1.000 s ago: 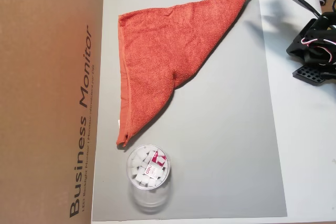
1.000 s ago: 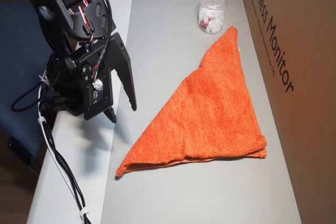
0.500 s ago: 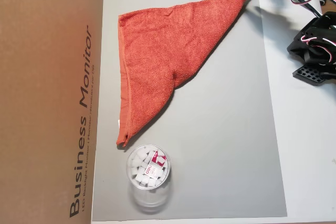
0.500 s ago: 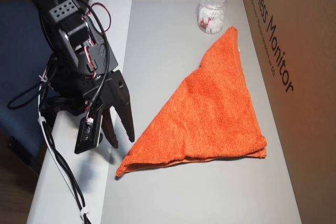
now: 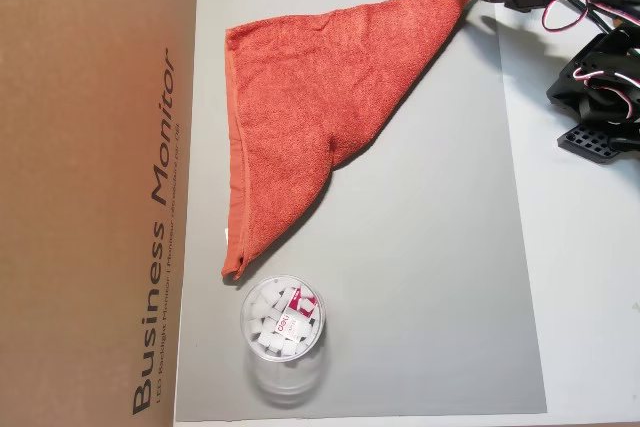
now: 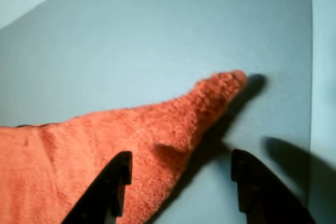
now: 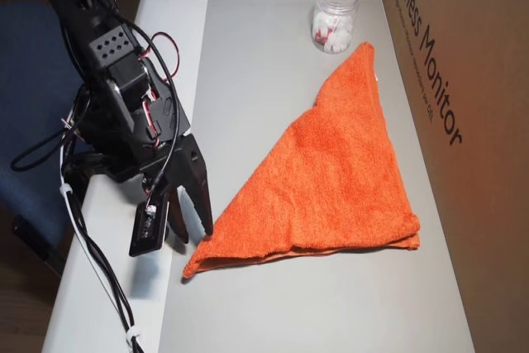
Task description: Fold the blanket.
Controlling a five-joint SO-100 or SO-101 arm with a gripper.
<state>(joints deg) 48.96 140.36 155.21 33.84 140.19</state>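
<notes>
Blanket (image 5: 310,117) flat on the grey mat (image 5: 430,277), already doubled into a triangle: long hemmed side along the cardboard box (image 5: 95,187), one sharp corner pointing out toward the arm. Pincer (image 7: 192,225) parted and empty, poised right at that corner. From the wrist view, two dark fingertips (image 6: 116,178) spread wide, the near one over terry cloth, the other over bare mat, the pointed tip (image 6: 226,85) lying ahead between them. Nothing gripped yet.

Step in hand, by the look of it: lining up to take the free corner for a second fold. Next move likely calls for a drop onto the mat, jaws straddling both layers at the tip, then a firm close before any lift; a shallow bite risks catching only the top layer and peeling the first fold open.

Room to work: broad bare mat on the open side of the blanket in both overhead views, good clearance for carrying the corner across. Tight spots elsewhere: cardboard box just a strip of mat away from the hemmed edge, plastic jar (image 5: 283,332) of white pieces just beside the far corner. Tip of the blanket near the mat's edge, white counter (image 5: 590,297) just beyond it.
</notes>
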